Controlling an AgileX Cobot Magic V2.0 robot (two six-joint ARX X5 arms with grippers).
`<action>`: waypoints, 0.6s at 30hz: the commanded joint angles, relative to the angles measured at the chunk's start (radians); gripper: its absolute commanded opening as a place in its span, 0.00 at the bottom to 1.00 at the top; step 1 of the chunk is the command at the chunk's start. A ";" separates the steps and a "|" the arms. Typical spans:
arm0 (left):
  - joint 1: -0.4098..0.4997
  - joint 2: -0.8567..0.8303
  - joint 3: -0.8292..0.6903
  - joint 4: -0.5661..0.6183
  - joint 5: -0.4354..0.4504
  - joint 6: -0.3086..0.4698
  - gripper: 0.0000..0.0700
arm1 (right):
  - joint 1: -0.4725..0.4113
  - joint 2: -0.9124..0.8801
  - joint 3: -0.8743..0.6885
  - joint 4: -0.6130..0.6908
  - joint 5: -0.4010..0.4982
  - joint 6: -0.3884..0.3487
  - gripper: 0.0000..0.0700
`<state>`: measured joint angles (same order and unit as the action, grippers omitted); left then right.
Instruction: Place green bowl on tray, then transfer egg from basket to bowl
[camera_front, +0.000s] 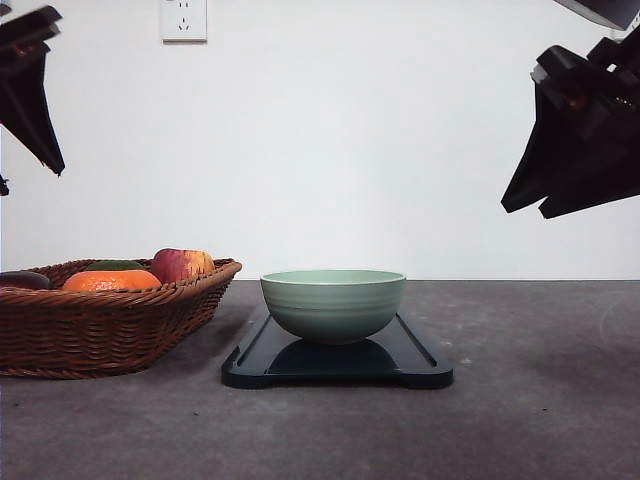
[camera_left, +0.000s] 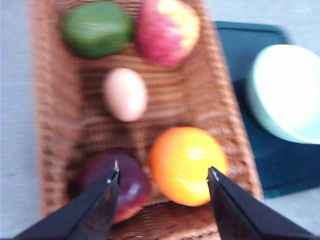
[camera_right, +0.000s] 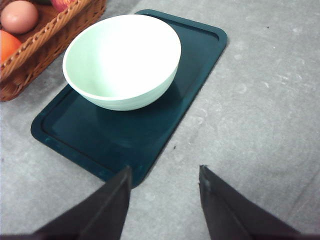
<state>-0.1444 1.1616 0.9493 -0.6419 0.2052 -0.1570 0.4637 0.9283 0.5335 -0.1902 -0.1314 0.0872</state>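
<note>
The pale green bowl (camera_front: 333, 303) stands upright and empty on the dark tray (camera_front: 410, 362) at the table's middle. To its left sits the brown wicker basket (camera_front: 90, 325). Seen from the left wrist, the egg (camera_left: 125, 94) lies in the basket (camera_left: 220, 95) among the fruit. My left gripper (camera_left: 164, 173) hovers open above the basket, over a purple fruit and an orange. High at the right, my right gripper (camera_right: 164, 172) is open and empty, above the table beside the tray (camera_right: 125, 135); the bowl (camera_right: 122, 60) and egg (camera_right: 19, 16) lie beyond it.
Around the egg the basket holds an orange (camera_left: 187, 165), a red-yellow apple (camera_left: 167, 31), a green fruit (camera_left: 97, 28) and a dark purple fruit (camera_left: 127, 185). A white wall with a socket (camera_front: 184, 19) stands behind the grey table (camera_front: 540, 400).
</note>
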 joint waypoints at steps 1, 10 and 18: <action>-0.002 0.052 0.052 -0.013 -0.006 0.010 0.50 | 0.005 0.007 0.003 0.010 0.001 0.014 0.38; -0.005 0.314 0.270 -0.100 -0.056 -0.027 0.50 | 0.005 0.007 0.003 -0.005 0.001 0.015 0.38; -0.037 0.501 0.413 -0.114 -0.106 -0.012 0.52 | 0.005 0.007 0.003 -0.013 0.001 0.018 0.38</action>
<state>-0.1764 1.6387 1.3338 -0.7586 0.1079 -0.1757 0.4640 0.9283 0.5335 -0.2076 -0.1310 0.0943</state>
